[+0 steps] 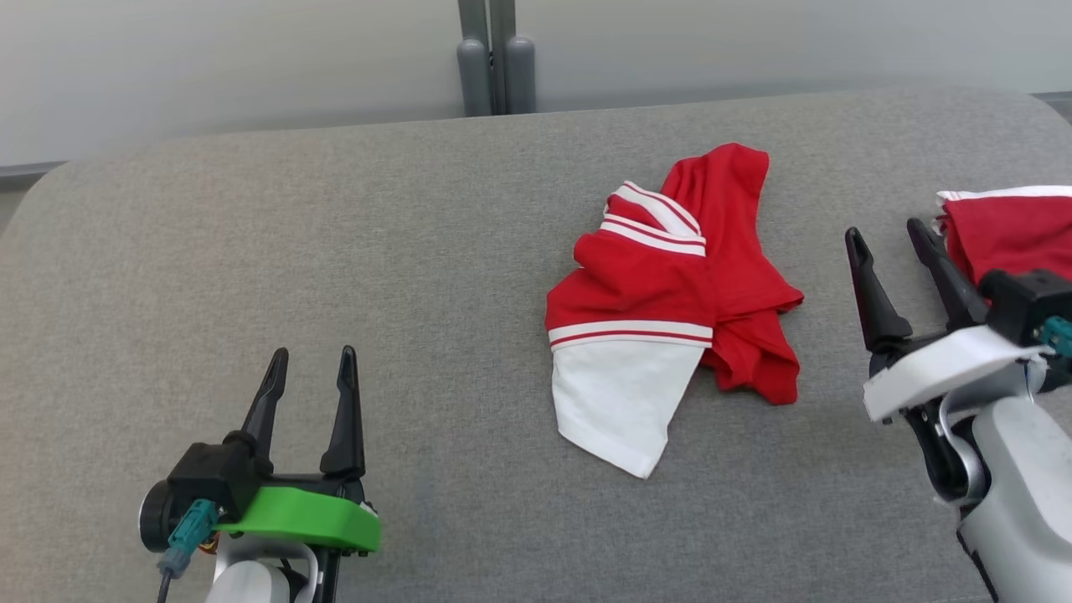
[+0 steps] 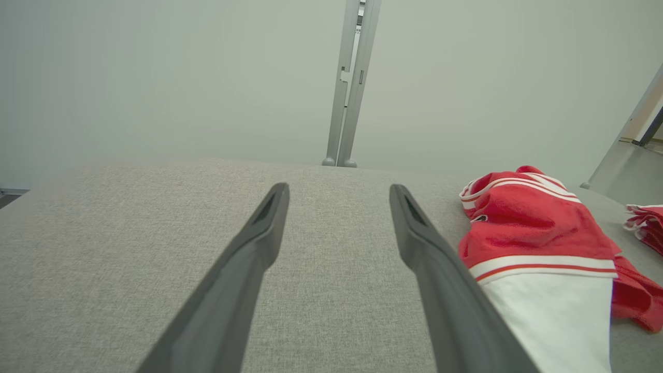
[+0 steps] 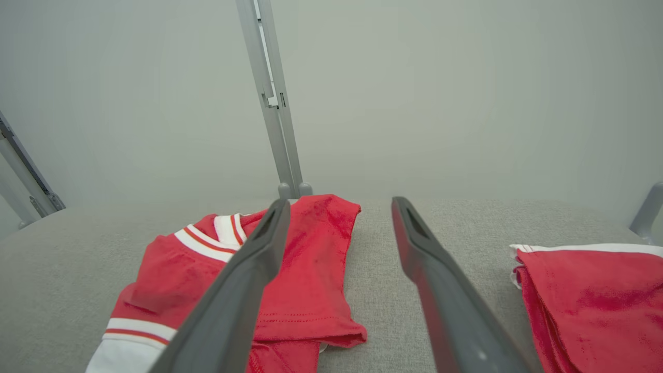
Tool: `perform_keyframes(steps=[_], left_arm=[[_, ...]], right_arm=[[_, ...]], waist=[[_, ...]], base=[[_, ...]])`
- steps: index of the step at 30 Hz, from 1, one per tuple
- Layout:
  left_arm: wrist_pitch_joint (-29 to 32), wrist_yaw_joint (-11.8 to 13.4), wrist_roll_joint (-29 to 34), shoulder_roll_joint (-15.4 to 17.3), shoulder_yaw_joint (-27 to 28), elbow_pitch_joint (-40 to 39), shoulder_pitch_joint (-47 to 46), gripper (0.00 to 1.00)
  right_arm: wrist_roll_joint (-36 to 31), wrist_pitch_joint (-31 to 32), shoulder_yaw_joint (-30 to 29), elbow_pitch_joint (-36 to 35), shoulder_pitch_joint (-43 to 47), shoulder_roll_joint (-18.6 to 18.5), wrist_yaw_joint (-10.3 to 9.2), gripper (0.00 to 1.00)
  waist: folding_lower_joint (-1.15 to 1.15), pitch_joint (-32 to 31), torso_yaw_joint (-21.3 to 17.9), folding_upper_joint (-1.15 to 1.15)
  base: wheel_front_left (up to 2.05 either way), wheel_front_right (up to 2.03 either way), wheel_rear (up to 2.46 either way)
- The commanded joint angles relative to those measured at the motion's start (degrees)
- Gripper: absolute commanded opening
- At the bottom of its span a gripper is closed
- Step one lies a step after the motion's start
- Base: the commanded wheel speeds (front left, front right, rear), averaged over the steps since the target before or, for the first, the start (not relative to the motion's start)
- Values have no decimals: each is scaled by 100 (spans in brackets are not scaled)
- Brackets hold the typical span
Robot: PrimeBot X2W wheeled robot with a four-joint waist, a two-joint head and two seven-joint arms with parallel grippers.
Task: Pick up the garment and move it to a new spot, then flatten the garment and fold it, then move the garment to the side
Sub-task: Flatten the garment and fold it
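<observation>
Both spread and empty, left gripper (image 1: pixel 312 355), right gripper (image 1: pixel 885 232), crumpled red-and-white garment (image 1: pixel 653 280) between them (touching neither).

A grey fabric-covered table (image 1: pixel 335 251) with rounded far corners carried a folded red cloth (image 1: pixel 1017 230) edged in white, which lay at its right edge. Behind the far edge, near its middle, a pair of grey metal posts (image 1: pixel 496 59) stood upright on two rounded feet, against a pale, plain wall (image 1: pixel 209 67). Past the far left corner a strip of floor (image 1: pixel 7 209) showed.
</observation>
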Motion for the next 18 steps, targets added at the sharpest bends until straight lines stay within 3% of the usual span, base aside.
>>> perform_keyframes(steps=[1,8,14,18], left_arm=[[-1,35,-61,18,-22,-16,48,100],[-1,35,-41,17,-135,20,93,100],[0,-9,39,17,-300,163,10,100],[219,-101,-55,16,-788,368,-177,100]], right_arm=[[-117,-11,-205,-227,274,134,3,100],[-599,-13,-885,-1201,1225,598,3,100],[-691,-14,-950,-1366,1396,689,3,100],[-661,-14,-928,-1383,1317,671,3,100]], waist=[[0,-105,-189,0],[0,-69,-247,0],[0,-44,-271,0],[0,7,-299,0]], base=[[0,0,0],[0,0,0],[0,0,0],[0,0,0]])
